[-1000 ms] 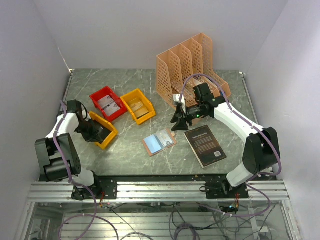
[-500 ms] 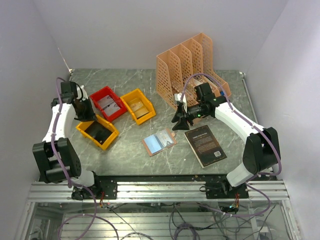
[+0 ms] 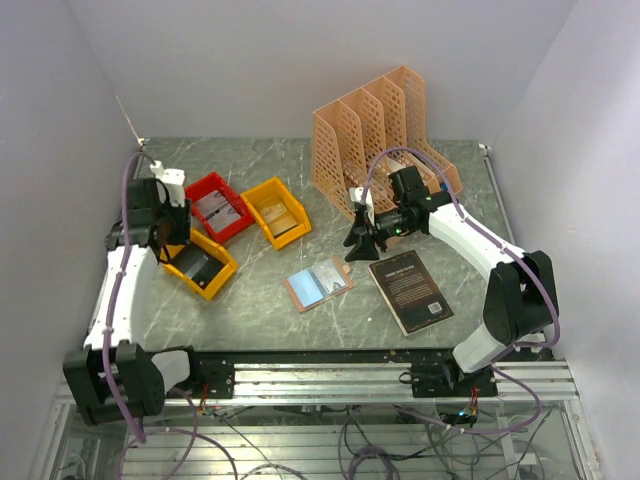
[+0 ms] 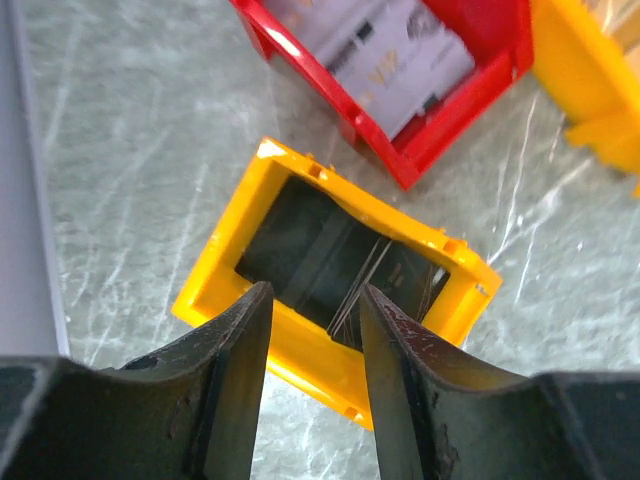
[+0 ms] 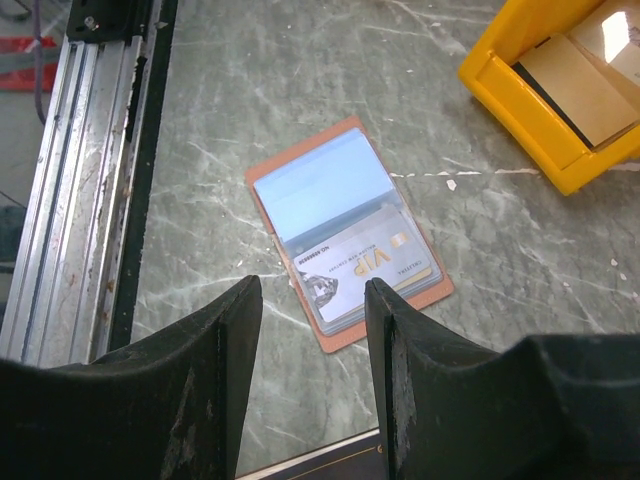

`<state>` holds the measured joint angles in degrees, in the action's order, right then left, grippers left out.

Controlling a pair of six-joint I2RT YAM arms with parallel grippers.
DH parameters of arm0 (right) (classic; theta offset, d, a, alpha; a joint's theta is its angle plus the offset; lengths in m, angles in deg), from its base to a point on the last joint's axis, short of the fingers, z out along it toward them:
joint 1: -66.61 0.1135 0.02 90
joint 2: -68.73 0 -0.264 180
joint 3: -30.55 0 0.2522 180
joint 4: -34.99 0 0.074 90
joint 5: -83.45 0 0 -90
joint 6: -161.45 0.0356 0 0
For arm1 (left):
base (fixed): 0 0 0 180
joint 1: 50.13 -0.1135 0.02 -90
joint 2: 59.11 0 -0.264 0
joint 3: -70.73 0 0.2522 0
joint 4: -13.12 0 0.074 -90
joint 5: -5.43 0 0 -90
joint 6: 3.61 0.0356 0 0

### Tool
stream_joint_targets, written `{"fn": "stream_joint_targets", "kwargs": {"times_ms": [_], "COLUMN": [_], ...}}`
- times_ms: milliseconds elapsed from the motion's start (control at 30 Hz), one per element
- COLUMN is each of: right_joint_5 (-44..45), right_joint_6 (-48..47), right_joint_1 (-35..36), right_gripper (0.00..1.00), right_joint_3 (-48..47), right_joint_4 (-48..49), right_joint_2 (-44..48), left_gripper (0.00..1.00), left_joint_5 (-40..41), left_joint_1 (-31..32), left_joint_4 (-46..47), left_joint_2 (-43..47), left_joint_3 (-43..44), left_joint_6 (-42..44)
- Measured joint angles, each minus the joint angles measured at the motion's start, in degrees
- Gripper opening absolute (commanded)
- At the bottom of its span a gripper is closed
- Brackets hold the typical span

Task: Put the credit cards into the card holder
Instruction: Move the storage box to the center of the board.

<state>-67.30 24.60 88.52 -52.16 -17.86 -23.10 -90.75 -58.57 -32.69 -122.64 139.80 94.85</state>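
**Left arm is up off the near yellow bin with an empty claw; the holder lies open at frame centre.**
On the desk [image 3: 260,160], my left arm has lifted back from the yellow bin [image 4: 215,265] at the left of the top view. The left claw [image 4: 312,300], shut a moment ago, now stands part-way open with nothing between its fingers, so I judge no card came out on that pass. The right claw [image 5: 310,290] hasn't moved: fingers apart, empty, hovering over the card holder [image 5: 345,235]. The holder lies spread open low in the centre of the top view, with one VIP card [image 5: 365,268] already in its lower pocket. More credit cards [image 4: 385,50] sit in the red bin [image 4: 400,165] at the upper edge of the left wrist view. Inside the yellow bin I see black cards with thin pale edges.
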Motion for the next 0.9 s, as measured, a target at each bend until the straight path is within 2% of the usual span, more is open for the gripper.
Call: {"fn": "stream_joint_targets", "kwargs": {"times_ms": [267, 433, 533, 600, 733, 900], "right_joint_5": [-0.37, -0.79, -0.96, -1.03, -1.16, -1.22], "right_joint_6": [-0.66, -1.14, -1.49, -1.68, -1.88, -1.9], "right_joint_1": [-0.31, -0.55, -0.59, -0.66, -0.9, -1.09], "right_gripper": [0.45, 0.46, 0.46, 0.46, 0.46, 0.46], "right_joint_3": [-0.28, -0.44, -0.48, -0.48, -0.5, -0.5], "right_joint_4": [-0.55, -1.31, -1.66, -1.81, -2.16, -2.45], "right_joint_2": [0.0, 0.0, 0.0, 0.0, 0.0, 0.0], "left_gripper": [0.54, 0.41, 0.26, 0.2, 0.18, 0.2], "left_joint_5": [-1.64, -1.62, -1.99, -2.75, -4.39, -6.27], "left_joint_1": [5.73, 7.08, 7.85, 8.24, 9.66, 10.23], "left_joint_4": [-6.21, -7.3, -8.17, -8.74, -9.73, -9.38], "left_joint_2": [-9.05, -14.38, -20.0, -24.13, -29.7, -30.67], "left_joint_3": [-0.94, -0.79, 0.46, 1.95, 5.27, 7.72], "left_joint_6": [7.96, 10.21, 11.02, 11.32, 11.47, 10.32]}}
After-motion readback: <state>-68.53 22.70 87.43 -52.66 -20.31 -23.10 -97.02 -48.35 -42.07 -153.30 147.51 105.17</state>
